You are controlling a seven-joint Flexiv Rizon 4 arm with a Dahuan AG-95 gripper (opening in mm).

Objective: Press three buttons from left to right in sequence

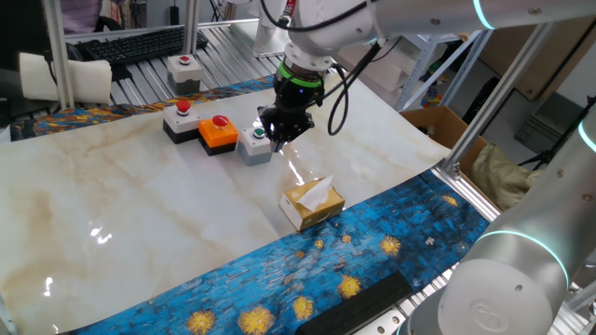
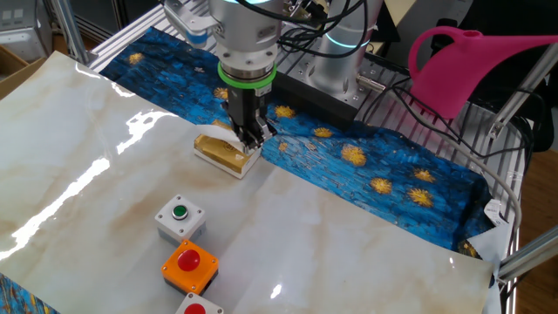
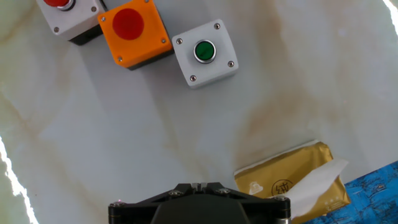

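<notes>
Currently | tool [image 2: 250, 139] shut (above table) | near grey box [image 1: 253, 144]

Three buttons [image 3: 130, 34] in a touching row, tissue box [image 3: 286, 183] well apart, seemingly nearer the tool [image 2: 248, 139]

Glossy white, rounded arm segments [image 1: 372, 23] with a cyan light ring at a joint. Bright green band [image 2: 247, 77] encircles the wrist above the black two-finger hand [image 1: 282, 130]. Black cables [image 1: 343, 88] loop alongside the wrist.
</notes>
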